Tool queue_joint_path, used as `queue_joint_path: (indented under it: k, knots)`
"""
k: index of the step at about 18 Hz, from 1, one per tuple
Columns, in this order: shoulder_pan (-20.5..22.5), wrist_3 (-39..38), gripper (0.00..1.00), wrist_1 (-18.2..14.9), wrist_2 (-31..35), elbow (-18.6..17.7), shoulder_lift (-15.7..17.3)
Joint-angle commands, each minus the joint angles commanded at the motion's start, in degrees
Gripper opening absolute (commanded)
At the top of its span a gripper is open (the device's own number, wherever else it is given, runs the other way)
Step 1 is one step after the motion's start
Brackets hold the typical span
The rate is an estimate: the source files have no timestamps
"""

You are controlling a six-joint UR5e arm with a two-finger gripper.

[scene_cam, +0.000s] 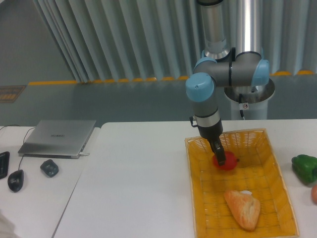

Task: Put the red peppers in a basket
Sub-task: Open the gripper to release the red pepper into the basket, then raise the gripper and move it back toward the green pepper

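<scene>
Because the bread roll [242, 208] lies nearer the camera than the claw [220, 159], the basket [279, 174] floor directly beneath the claw was the better landing spot. The claw is open over the red pepper [227, 161], low inside the basket's far half. With the fingers already parted, move clear of the red pepper; the green pepper [304, 167] sits well off to the side on the table [138, 178].

The red pepper [228, 162] is glossy and rounded, with a short dark stem pointing right. It sits in the far left part of the basket [280, 186], a large rectangular yellow-orange wicker tray with low flared sides.
</scene>
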Motion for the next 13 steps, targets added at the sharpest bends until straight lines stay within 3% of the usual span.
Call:
queue_joint_path:
  k: [8, 13]
  knots:
    - [1.66, 0.35, 1.0, 0.09, 0.53, 1.84, 0.18]
    - [6.32, 1.05, 1.0, -0.18, 3.35, 6.76, -1.14]
